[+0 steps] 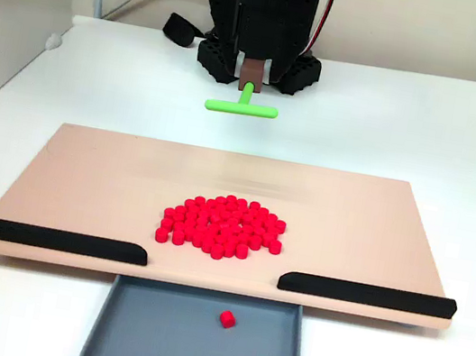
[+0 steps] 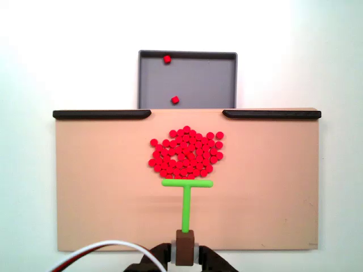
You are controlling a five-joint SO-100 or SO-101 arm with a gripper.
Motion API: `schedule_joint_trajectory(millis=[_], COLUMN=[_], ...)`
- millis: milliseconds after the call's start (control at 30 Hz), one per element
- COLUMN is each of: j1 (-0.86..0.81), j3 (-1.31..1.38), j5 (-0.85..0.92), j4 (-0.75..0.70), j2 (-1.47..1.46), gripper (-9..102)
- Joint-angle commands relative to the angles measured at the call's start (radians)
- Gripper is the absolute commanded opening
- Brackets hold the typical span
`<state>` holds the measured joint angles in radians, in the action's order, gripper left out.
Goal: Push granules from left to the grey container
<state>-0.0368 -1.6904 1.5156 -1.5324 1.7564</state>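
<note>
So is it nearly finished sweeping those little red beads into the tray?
Barely started. Two small red plastic granules lie in the shallow grey plastic container. The gripper holds the green T-shaped stick beside the main pile, which lies on the tan board.

One fixed view low, facing the arm — another straight overhead — tan board [image 1: 84, 171] shared.

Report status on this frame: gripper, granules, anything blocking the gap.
Gripper shut on green T-stick. Granules heaped mid-board, crossbar just behind them. Two pellets already in grey container. Gap between black strips clear.
</note>
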Motion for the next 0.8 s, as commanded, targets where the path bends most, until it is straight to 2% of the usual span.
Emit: schedule_joint_trajectory(millis=[0,767], j1=[0.008,0.017], j3=[0.018,0.014], j5=[0.117,0.095], j4=[0.005,0.005], j2=[0.002,0.012], gripper=[0,0])
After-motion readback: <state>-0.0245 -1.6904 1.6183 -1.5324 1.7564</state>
